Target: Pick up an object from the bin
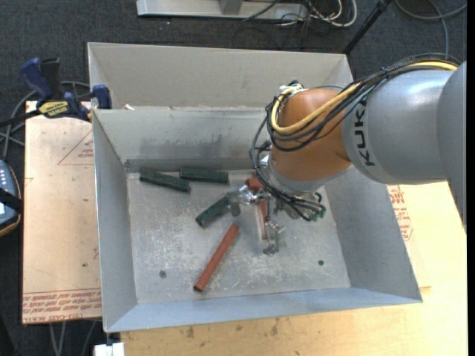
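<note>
My gripper [269, 237] hangs low over the bin floor, right of the middle, under the arm's orange cover. A dark green stick [216, 211] lies tilted just to its left, its upper end close to the gripper's body. A longer red-brown stick [217, 257] lies slanted below that, its top end a little left of the gripper's tip. Whether anything is in the gripper cannot be made out.
Two more dark green sticks [165, 179] [204, 175] lie end to end along the foot of the bin's back wall, at the left. The arm reaches in from the right and hides the floor's right rear part.
</note>
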Tool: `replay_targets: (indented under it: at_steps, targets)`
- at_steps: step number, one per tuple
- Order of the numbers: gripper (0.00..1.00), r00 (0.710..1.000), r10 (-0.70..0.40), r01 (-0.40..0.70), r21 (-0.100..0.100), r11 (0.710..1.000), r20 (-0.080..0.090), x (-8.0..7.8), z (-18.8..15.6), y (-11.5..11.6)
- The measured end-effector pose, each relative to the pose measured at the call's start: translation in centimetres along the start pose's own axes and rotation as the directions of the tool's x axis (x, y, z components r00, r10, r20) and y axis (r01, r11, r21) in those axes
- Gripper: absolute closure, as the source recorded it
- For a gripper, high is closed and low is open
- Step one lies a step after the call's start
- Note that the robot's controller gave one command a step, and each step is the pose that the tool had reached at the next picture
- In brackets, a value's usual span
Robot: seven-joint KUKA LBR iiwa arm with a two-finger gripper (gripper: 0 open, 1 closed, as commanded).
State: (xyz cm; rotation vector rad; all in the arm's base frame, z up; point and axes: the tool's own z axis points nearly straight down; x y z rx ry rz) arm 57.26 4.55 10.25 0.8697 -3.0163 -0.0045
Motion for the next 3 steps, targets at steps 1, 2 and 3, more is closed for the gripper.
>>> replay_targets:
  at_steps: [1, 2, 3]
  targets:
    - [0.00, 0.979, -0.204, 0.204, 0.001, 0.979, 0.004, -3.1, 3.2, 8.5]
    - [1.00, 0.980, -0.198, 0.198, 0.003, 0.980, 0.003, -3.0, 3.1, 8.2]
    - [1.00, 0.988, -0.156, 0.156, 0.008, 0.988, 0.012, -3.6, -10.7, 7.3]
